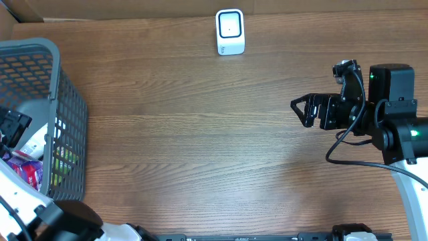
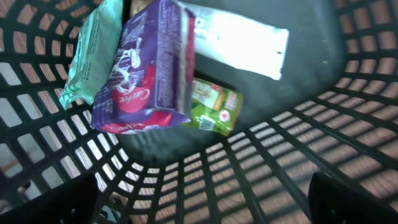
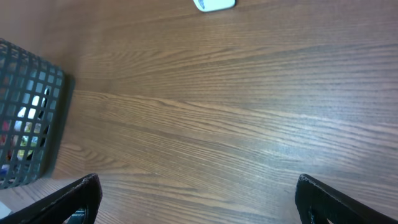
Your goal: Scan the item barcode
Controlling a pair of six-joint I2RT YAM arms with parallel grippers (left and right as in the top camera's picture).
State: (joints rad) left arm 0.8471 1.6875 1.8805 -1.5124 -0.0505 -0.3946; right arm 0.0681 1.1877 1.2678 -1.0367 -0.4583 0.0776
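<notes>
Hovering above the purple packet upper-left in the basket, left gripper gapes empty, right gripper too; straddle one edge squarely.

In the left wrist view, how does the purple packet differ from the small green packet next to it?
The purple packet looks much larger than the green packet. The purple packet lies on top, covering one end of the green packet. Both lie in the basket, with nothing gripping them.
</notes>
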